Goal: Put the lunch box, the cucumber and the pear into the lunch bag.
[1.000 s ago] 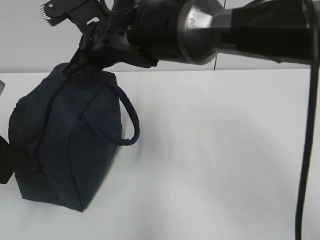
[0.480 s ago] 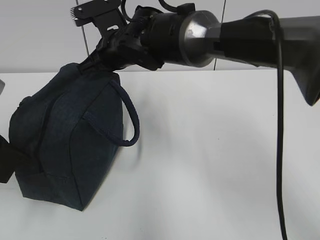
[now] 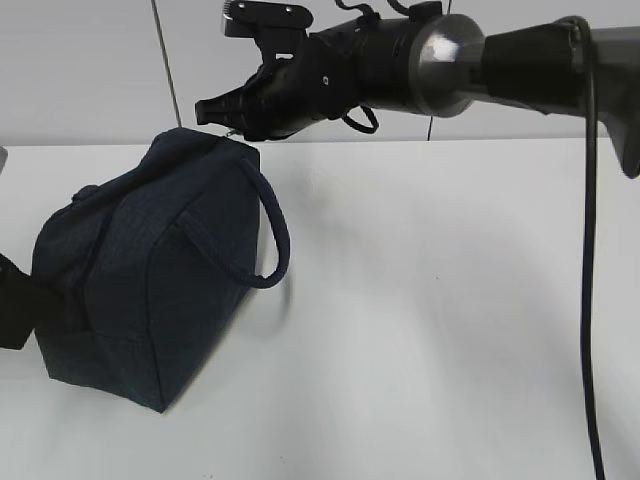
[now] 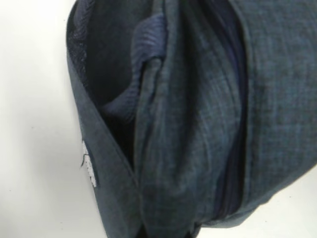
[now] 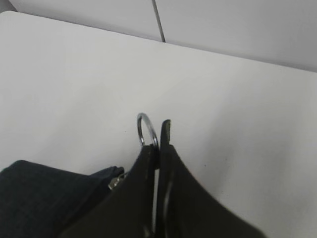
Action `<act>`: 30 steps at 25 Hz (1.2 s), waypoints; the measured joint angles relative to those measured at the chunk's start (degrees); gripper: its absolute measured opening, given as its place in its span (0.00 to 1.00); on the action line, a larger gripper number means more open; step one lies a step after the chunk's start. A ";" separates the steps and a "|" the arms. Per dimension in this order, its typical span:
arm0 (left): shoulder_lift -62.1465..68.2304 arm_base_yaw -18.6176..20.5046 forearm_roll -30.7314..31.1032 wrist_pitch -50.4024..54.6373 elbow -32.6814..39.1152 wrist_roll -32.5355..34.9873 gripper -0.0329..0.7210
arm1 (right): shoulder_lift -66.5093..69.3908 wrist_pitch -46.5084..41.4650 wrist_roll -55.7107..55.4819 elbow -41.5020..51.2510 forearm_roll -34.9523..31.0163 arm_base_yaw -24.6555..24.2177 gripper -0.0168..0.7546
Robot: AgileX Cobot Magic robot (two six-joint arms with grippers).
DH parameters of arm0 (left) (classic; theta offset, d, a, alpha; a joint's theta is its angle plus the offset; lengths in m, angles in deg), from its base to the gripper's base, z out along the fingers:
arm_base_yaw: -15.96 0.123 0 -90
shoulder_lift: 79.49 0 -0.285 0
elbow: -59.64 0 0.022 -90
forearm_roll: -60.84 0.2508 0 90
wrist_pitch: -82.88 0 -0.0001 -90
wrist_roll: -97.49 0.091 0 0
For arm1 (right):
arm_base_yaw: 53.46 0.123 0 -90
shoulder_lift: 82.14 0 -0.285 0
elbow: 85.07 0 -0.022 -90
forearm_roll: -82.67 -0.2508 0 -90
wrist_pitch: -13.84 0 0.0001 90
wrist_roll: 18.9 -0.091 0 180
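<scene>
Right wrist view: fingertips of the right gripper (image 5: 159, 144) pressed together on the metal ring pull (image 5: 146, 130) – the ring stands edge-on between the pads, most of its loop showing above and left of them. Below-left, the zipper slider and a corner of the lunch bag (image 5: 44, 191). Seen from the exterior view, the same gripper (image 3: 225, 108) sits just above the bag's far top edge (image 3: 150, 250), arm reaching in from the right.

Left gripper: fingers not visible in the left wrist view, which is filled with navy fabric (image 4: 198, 124), a loop handle (image 4: 143, 54) and the zipper line. Closed nearly flat, apparently pinching the bag's near-left side; a dark shape at the left edge of the exterior view (image 3: 15, 310) is probably that arm.

Lunch box, cucumber, pear: none in view; whether they are in the bag cannot be told.

Judgement – step in hand is running the zipper. To do well: pull along the zipper line, not upward, so the bag does not lift or tip; keep the left hold firm as an anchor; keep the ring deep between the pads, since it is thin and could slip out sideways.
</scene>
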 joint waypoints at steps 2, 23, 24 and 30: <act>0.00 0.00 0.07 0.26 0.00 0.00 0.06 | 1.08 0.00 4.24 -0.13 -5.57 -0.68 0.02; 0.00 0.00 0.72 0.71 0.00 0.14 0.08 | 7.16 0.02 13.31 -0.84 -17.86 -1.37 0.04; 0.00 0.00 0.72 0.92 0.00 0.14 0.11 | 7.05 -0.02 14.14 -0.84 -17.86 -1.37 0.07; 0.00 0.00 0.71 2.59 0.05 0.14 0.40 | 4.26 -2.93 20.81 -0.84 -17.86 -2.21 0.50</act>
